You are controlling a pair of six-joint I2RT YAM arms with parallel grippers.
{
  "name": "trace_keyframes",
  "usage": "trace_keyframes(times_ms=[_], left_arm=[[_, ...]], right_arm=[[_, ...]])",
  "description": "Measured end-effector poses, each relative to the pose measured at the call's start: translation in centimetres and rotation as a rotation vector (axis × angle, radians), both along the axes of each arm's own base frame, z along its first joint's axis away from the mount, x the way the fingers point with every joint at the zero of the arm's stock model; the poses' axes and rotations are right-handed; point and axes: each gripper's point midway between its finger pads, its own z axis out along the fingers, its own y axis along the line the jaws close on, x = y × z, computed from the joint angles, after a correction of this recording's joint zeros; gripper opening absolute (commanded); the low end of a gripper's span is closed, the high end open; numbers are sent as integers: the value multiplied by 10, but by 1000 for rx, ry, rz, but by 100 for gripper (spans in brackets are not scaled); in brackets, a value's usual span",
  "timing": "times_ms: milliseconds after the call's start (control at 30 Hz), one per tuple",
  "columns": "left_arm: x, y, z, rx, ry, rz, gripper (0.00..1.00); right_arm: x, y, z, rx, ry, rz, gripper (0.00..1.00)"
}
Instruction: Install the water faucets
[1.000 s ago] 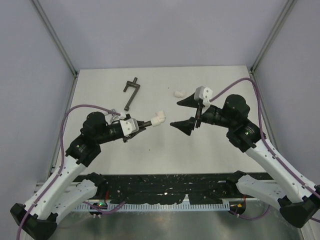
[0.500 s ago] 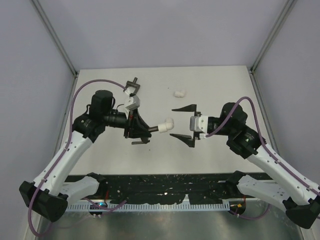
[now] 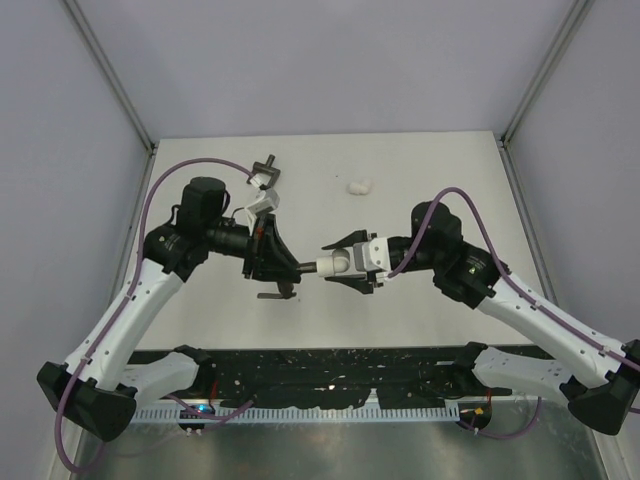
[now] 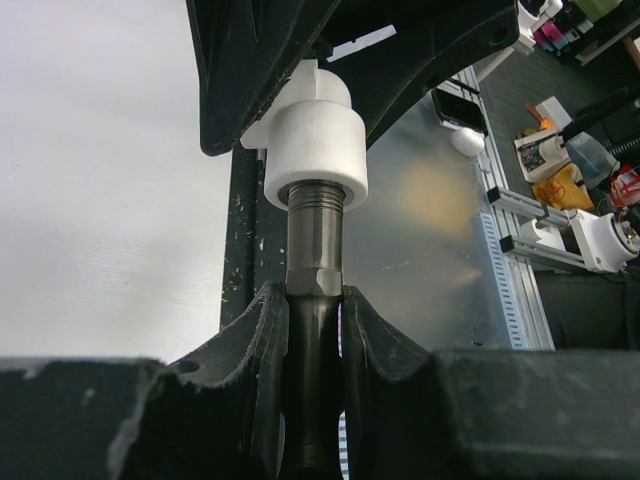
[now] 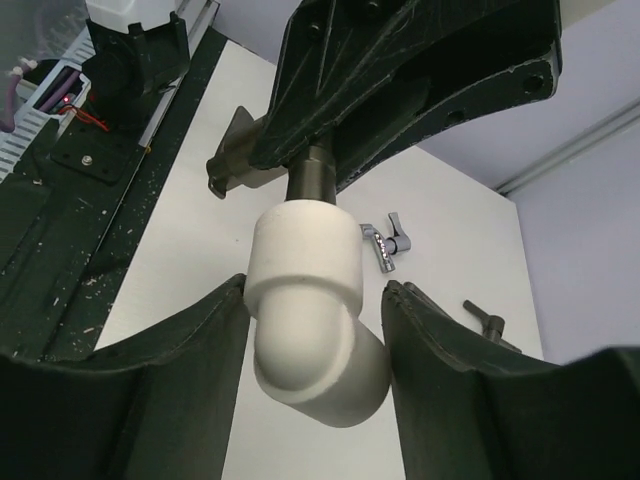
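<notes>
Faucet one, the grey faucet, is up in the air over the table, between the two arms. The table is flat and white, and nothing lies right under the claws, so there looks to be room to push and turn.

The left claw is squeezed shut on the grey faucet. The faucet lies level, long way running side to side, with its screw end toward the right arm. A white elbow sits on that screw end.

The right claw comes straight at the elbow, end on. Its two fingers stand around the elbow, one on each side and very close. I cannot tell if they are pinching it yet. The right arm is the nearer one to the elbow, so I think the next move is its job: grab and twist around that long line.

A spare elbow rests well apart, farther back. The silver faucet lies on the table beyond the left claw, near a dark bar.
</notes>
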Motion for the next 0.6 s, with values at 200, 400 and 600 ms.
trace_keyframes(times_ms=[200, 400, 600], left_arm=[[-3, 0, 0, 5, 43, -2, 0], [-3, 5, -6, 41, 33, 35, 0], [-6, 16, -7, 54, -282, 116, 0]], right_arm=[[-6, 3, -2, -3, 40, 24, 19], [-7, 10, -13, -28, 211, 25, 5], [-13, 21, -11, -7, 501, 7, 5]])
